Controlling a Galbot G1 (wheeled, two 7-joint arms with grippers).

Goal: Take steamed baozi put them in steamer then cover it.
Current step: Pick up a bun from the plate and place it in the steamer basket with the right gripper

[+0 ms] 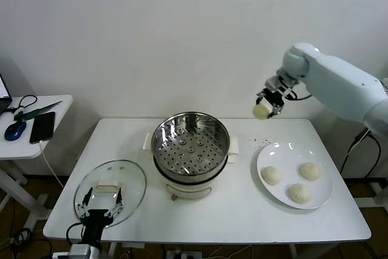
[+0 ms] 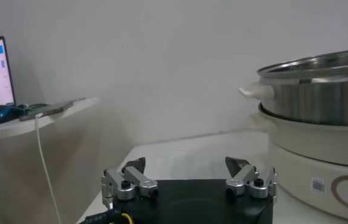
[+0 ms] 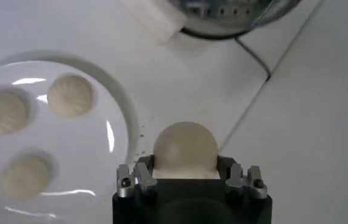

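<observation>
The steamer (image 1: 190, 150) is sitting open at the middle of the tabletop (image 1: 242, 210), its perforated tray bare, and that is the target you are steering toward. From the right hand (image 1: 265, 106), it is lying to the robot's left and lower down, so I judge the coming move to be a sideways carry toward the centre followed by a descent over the rim.

The lid (image 1: 110, 189) is lying flat on the tabletop near the front left corner, beside the steamer and apart from it. The left hand (image 1: 100, 205) is hovering right over it with its fingers spread wide and holding nothing, so that arm is the nearer one for the covering step later.

The plate (image 1: 320, 195) is resting to the right of the steamer with three buns (image 1: 300, 193) on it, not touching one another.

The fourth bun (image 1: 261, 111) is the one you are carrying: the right hand is pinching it between its fingers, raised high above the back right part of the tabletop, beyond the plate. In the right wrist view, the bun (image 3: 185, 148) is bulging roundly out past the fingertips.
</observation>
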